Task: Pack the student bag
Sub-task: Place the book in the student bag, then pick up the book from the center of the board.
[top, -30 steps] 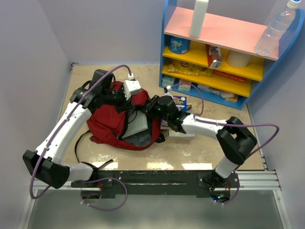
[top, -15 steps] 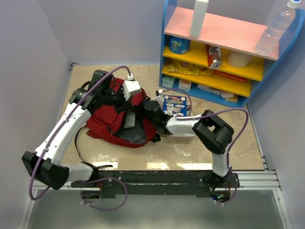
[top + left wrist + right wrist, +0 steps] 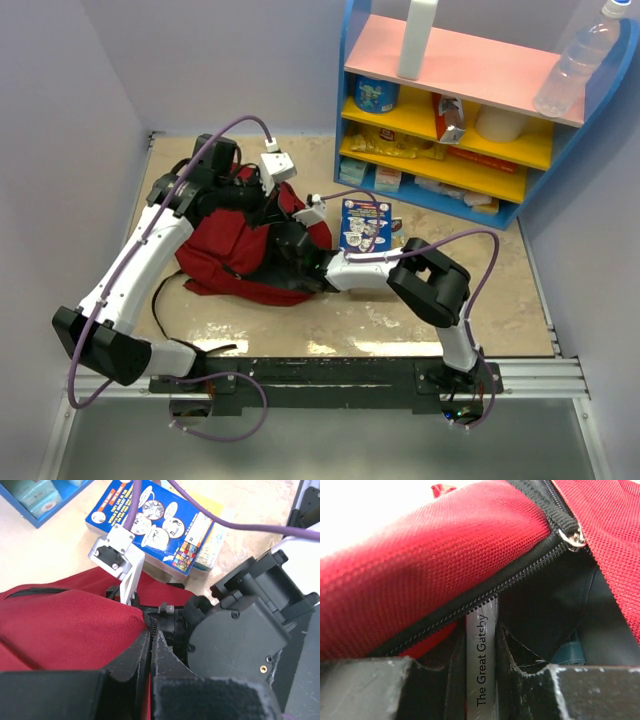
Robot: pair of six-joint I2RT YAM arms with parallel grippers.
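Now the right tool, clamping a book lettered "The Great Gatsby", has pushed into the student bag. The left tool pinches its zip edge.

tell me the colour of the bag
Dark red bag, best seen in the top view.

The backpack has a narrow zippered mouth, filled by the right gripper and its grey book. A blue book lies just beside it.
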